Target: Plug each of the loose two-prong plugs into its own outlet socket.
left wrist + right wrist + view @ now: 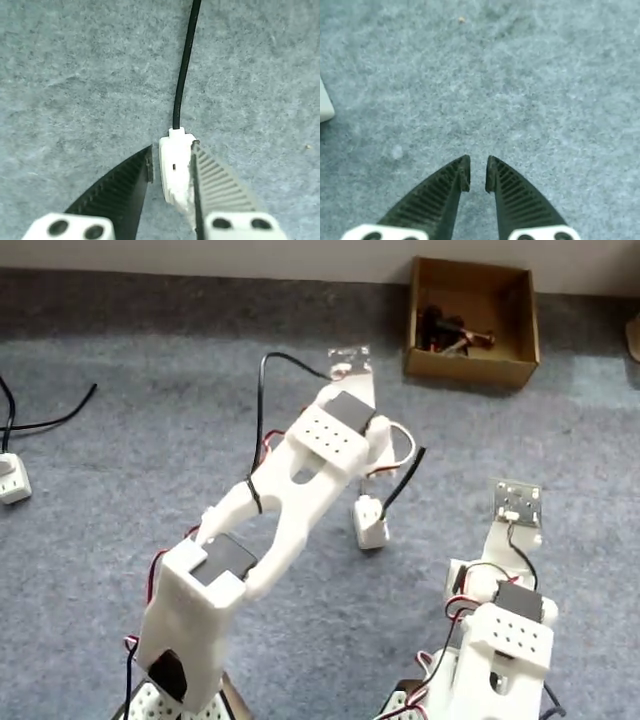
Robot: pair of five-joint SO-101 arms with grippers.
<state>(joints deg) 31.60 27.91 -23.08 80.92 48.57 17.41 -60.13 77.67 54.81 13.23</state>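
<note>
Closest to you, the left tool (172,146) straddles the plug (174,165). Its pale finger (216,185) lies against one flank of the plug, while its dark finger (125,192) stands a sliver off the other flank, so count it as released, not yet clenched. That plug lies on the grey felted bench (75,75), with its black cord (184,65) running straight off from the end farthest from the tool.

Treat the plug as light, hard and smooth-sided: it will likely skid or twist rather than give, and the stiffish cord can lever it round. Take it by the two flat flanks at mid-body, never by the cord, and leave the prong end free. You cannot see the prongs from here.

Near the plug, on the right arm's side, the right tool (478,174) is closed to a slit, grasping nothing. Well apart from the plug on the opposite side sits what looks like a white outlet socket (12,480). Beyond the plug, at the far edge, stands a cardboard box (465,365).
</note>
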